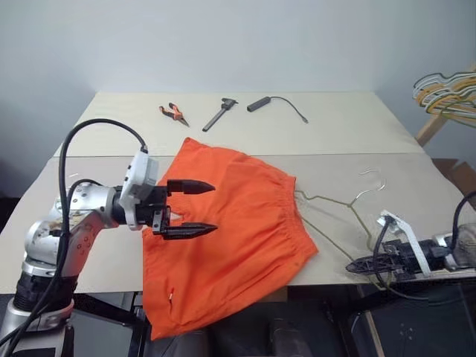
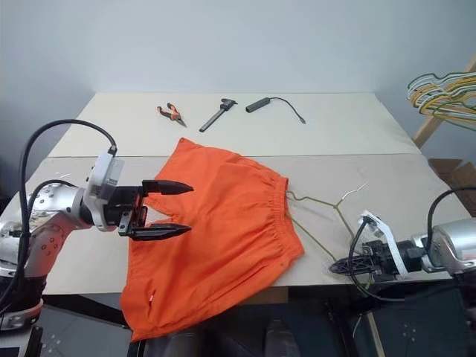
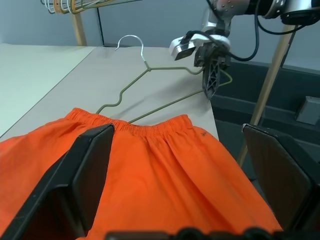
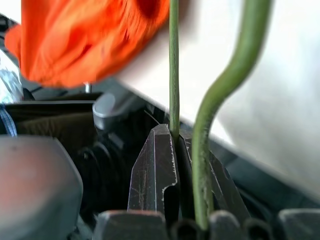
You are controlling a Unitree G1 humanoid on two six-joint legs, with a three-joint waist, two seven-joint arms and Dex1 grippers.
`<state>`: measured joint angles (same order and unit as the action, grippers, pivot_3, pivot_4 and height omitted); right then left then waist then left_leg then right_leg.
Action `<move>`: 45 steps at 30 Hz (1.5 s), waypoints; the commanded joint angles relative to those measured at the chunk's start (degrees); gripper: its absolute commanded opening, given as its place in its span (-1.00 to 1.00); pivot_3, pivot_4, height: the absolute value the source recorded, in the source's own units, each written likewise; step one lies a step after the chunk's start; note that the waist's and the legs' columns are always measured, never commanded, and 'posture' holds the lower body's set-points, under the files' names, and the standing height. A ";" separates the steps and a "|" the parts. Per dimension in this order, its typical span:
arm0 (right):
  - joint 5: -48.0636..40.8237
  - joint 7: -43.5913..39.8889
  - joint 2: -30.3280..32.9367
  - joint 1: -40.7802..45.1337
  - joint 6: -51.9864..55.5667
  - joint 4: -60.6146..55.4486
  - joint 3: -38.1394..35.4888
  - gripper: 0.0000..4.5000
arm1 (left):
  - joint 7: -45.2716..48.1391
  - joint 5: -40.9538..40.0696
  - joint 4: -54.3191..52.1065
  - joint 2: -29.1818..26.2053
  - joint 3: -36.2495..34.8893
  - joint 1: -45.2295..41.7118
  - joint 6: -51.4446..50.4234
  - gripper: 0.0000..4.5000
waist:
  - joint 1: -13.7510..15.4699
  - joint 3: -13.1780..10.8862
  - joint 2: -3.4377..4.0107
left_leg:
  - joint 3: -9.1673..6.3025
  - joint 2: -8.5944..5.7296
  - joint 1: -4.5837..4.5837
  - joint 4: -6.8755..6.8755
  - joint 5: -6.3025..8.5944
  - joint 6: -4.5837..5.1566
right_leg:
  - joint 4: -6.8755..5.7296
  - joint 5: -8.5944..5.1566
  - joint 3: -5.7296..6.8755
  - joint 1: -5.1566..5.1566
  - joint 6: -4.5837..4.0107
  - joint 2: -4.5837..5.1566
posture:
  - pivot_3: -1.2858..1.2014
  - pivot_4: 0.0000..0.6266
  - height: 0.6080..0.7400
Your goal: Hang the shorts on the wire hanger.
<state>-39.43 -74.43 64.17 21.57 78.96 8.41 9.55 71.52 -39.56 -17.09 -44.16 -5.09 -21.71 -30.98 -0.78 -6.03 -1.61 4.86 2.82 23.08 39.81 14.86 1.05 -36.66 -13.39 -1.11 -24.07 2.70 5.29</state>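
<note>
Two grippers: left gripper [image 1: 190,208] spread over the shorts [image 1: 238,230] (not touching), right gripper [image 4: 172,150] clamps the wire hanger [image 1: 338,208].

At twelve o'clock on my table [image 1: 349,126] I see orange-handled pliers [image 1: 172,113], a dark hand tool [image 1: 219,114] just beside them, and a black corded device [image 1: 259,103]. At two o'clock, bunched yellow and pale hangers [image 1: 446,93] hang off a wooden stand [image 1: 433,128].

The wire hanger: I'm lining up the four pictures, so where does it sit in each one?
Left eye: wire hanger on the table, right of the shorts.
Right eye: same place, its outer end at the right gripper.
Left wrist: beyond the waistband.
Right wrist: two wires, one clamped between the fingers.
Shared landmark: the shorts.
</note>
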 commanded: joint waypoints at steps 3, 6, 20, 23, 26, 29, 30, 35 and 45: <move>-1.71 -5.06 1.36 2.17 0.08 -2.11 2.59 -1.00 | 0.40 -0.45 -1.44 -1.52 -1.30 0.60 1.12 0.98 | 0.36 -0.02 0.02 | -0.04 0.00 0.12 0.00 0.01 0.02 | 0.05 -0.01 0.08 -0.06 0.00 0.01 | 0.04 -0.65 1.00; -0.11 -3.46 -1.67 6.05 0.72 1.89 3.52 -1.00 | 0.36 -0.54 -1.56 -1.61 -1.21 0.77 1.20 0.98 | 0.26 -0.03 0.01 | -0.04 0.00 0.11 0.01 0.02 0.03 | 0.07 -0.01 0.07 -0.05 0.00 0.01 | 0.04 -0.64 1.00; 4.13 -6.58 -10.94 16.63 -0.92 14.35 11.45 -1.00 | -0.16 -0.47 -1.84 -1.95 -1.57 1.28 1.78 0.98 | 0.95 -0.08 0.02 | -0.03 0.02 0.21 -0.02 0.05 0.08 | 0.29 -0.01 0.15 -0.03 0.00 -0.02 | 0.06 -0.66 1.00; 5.95 -6.75 -13.57 19.85 -1.78 19.86 12.31 -1.00 | -0.28 -0.49 -1.89 -1.91 -1.52 1.32 1.77 0.98 | 0.76 -0.08 0.02 | -0.02 0.03 0.18 -0.02 0.05 0.08 | 0.30 0.01 0.15 -0.02 0.00 -0.04 | 0.06 -0.66 1.00; 7.01 -6.57 -17.32 22.74 -2.91 25.65 11.38 -1.00 | -0.38 -0.51 -1.88 -1.83 -1.47 1.30 1.76 0.98 | 0.71 -0.08 0.02 | -0.02 0.03 0.17 -0.03 0.05 0.08 | 0.28 0.01 0.15 -0.02 0.00 -0.05 | 0.06 -0.66 1.00; 8.62 -7.45 -19.50 23.86 -4.46 28.31 12.39 -1.00 | -0.45 -0.38 -1.83 -1.77 -1.36 1.18 1.88 0.98 | 0.82 -0.08 0.02 | -0.02 0.03 0.21 -0.04 0.05 0.08 | 0.31 0.02 0.16 -0.04 0.01 -0.04 | 0.07 -0.67 1.00; 9.09 -7.66 -20.14 24.22 -4.82 29.05 12.59 -1.00 | -0.52 -0.39 -1.82 -1.78 -1.39 1.12 1.85 0.98 | 0.94 -0.08 0.02 | -0.02 0.03 0.23 -0.04 0.05 0.08 | 0.34 0.02 0.16 -0.03 0.01 -0.04 | 0.07 -0.67 1.00; 11.09 -6.86 -21.03 26.43 -6.99 31.61 9.95 -1.00 | -0.70 -0.51 -2.07 -2.18 -1.96 1.52 1.89 0.98 | 1.31 -0.08 0.03 | 0.00 0.03 0.27 -0.03 0.05 0.08 | 0.42 0.05 0.19 -0.02 0.06 -0.03 | 0.07 -0.68 1.00; 11.80 -6.65 -14.99 26.23 -6.86 25.20 7.38 -1.00 | 0.05 0.42 0.22 -1.94 -0.84 -0.39 3.21 0.98 | 1.23 -0.11 0.08 | 0.00 0.03 0.30 -0.04 0.07 0.09 | 0.47 0.06 0.23 -0.04 0.06 -0.02 | 0.04 -0.72 1.00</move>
<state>-27.62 -80.99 48.67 46.96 72.69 35.23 18.95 71.07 -39.32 -16.73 -46.02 -5.48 -20.46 -29.22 0.45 -6.13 -1.53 4.86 2.85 23.38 39.77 14.93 1.13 -36.21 -13.33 -0.89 -24.12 2.76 5.27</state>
